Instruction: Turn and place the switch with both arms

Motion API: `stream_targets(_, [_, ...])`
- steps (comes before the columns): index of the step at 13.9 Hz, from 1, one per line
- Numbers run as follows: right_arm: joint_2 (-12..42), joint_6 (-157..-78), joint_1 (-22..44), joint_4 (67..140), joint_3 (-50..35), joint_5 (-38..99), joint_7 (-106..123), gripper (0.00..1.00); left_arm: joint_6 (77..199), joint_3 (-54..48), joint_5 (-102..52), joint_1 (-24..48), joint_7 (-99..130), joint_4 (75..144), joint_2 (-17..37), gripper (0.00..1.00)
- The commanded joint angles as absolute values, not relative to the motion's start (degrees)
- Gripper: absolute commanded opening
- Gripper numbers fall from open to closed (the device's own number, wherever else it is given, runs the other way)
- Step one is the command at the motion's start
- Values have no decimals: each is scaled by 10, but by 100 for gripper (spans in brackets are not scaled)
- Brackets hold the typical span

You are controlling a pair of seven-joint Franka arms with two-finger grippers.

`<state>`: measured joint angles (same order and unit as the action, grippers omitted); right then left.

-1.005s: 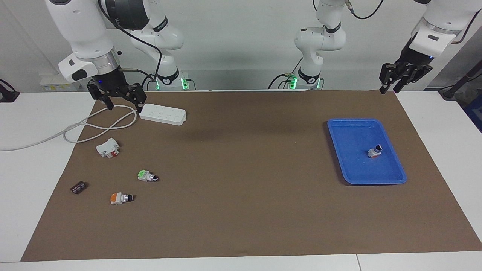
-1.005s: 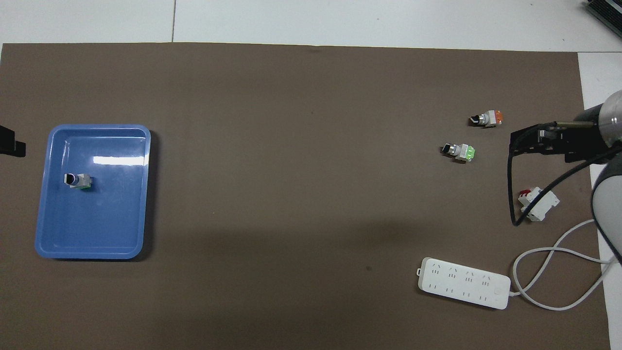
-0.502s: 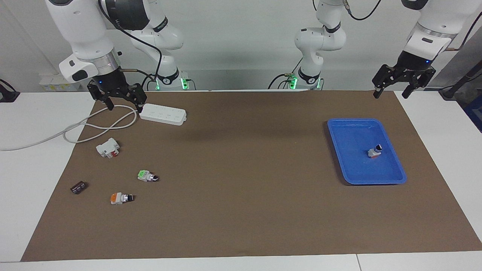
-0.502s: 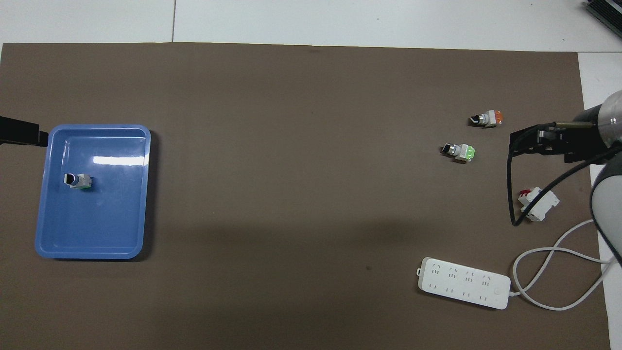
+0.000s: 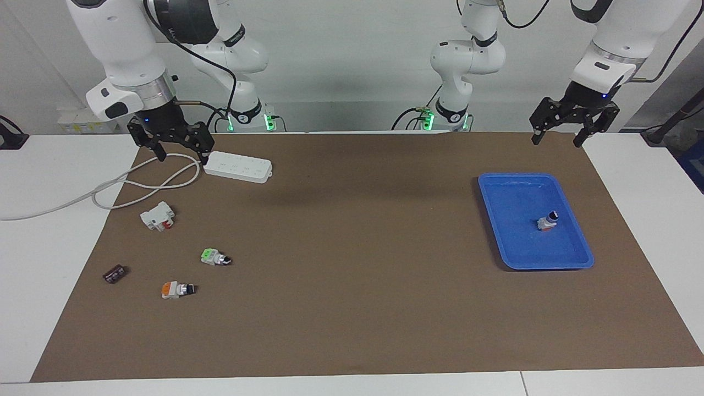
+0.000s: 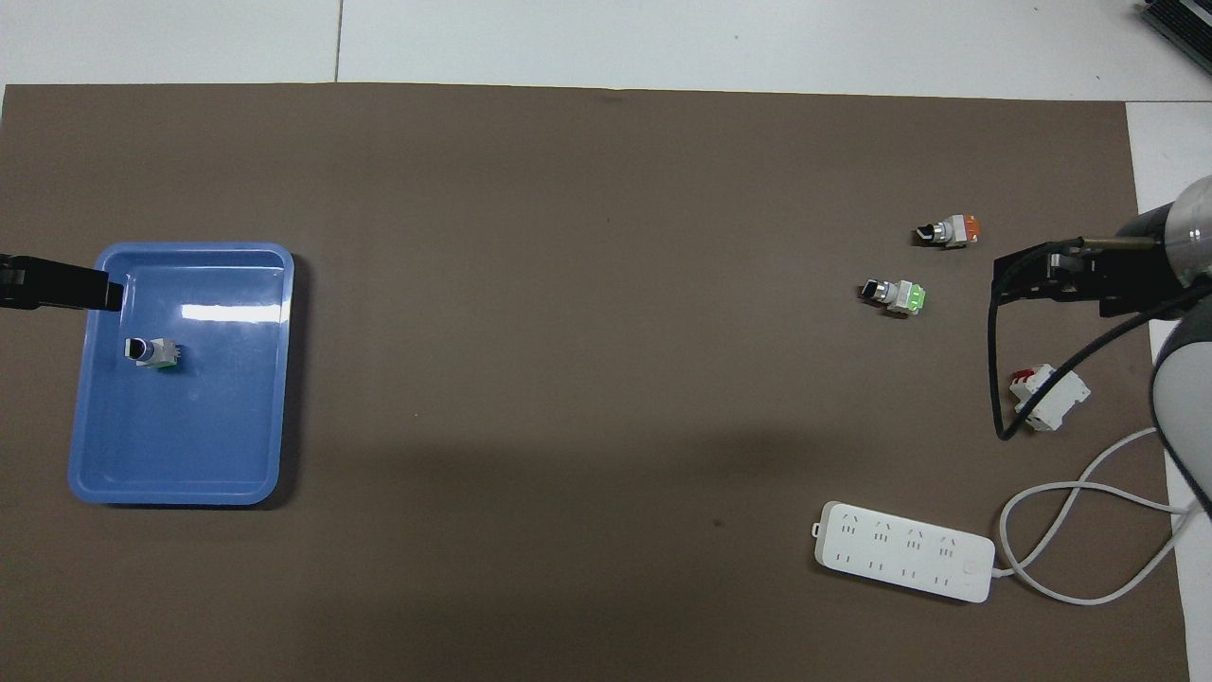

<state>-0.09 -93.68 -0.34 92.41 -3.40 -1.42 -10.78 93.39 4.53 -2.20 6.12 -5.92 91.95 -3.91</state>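
Hanging wide open, empty: left tool [image 5: 556, 137], right tool [image 5: 181, 152]

Counter [image 5: 49, 258] white, covered by plain brown mat [image 5: 352, 308]. Tray [image 5: 572, 261] bright blue, glossy, with white reflection stripe in overhead view. Switch in tray [image 5: 548, 221]: grey body, black top, small red at base in facing view, green at base in overhead view. Switch [image 5: 215, 257] on mat: bright green end, grey-silver middle, black tip. Second switch [image 5: 176, 289]: orange end, grey middle, black tip. Block [image 5: 158, 216] white with red lever. Small box [image 5: 114, 273] dark. Power strip [image 5: 237, 166] white, cable [image 5: 137, 187] white. Arms glossy white, dark grey joints; left hand [image 5: 556, 137] black, right hand [image 5: 183, 157] black.
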Motion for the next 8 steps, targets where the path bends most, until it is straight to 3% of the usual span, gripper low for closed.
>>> stream_targets(1, [-6,-951,-9,934,-39,-10,-116,100,941,45,-15,50,-66,939,-55,100])
stream_targets(8, [-7,-951,-9,937,-39,-10,-117,100,901,50,-6,47,-62,930,-53,100])
